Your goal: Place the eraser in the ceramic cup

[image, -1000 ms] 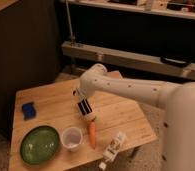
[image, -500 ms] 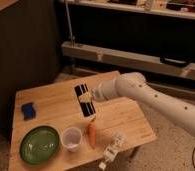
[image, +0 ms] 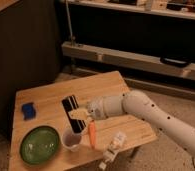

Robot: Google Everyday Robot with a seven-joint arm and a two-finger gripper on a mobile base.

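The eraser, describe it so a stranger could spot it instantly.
Above the middle of the wooden table, beside the ceramic cup, the gripper is shut on the eraser. It is a long flat black block, unlike the squarish blue block or orange carrot.

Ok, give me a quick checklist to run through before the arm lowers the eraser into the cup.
1. Eraser gripped: ok, the gripper is shut on it, just above the cup.
2. Ceramic cup upright, opening free: ok.
3. Eraser lined up over the cup's opening: cannot tell; its lower end is near the rim.
4. Carrot clear of the opening: ok, it lies beside the cup.
5. Eraser upright enough to slide in: cannot tell; it looks tilted.
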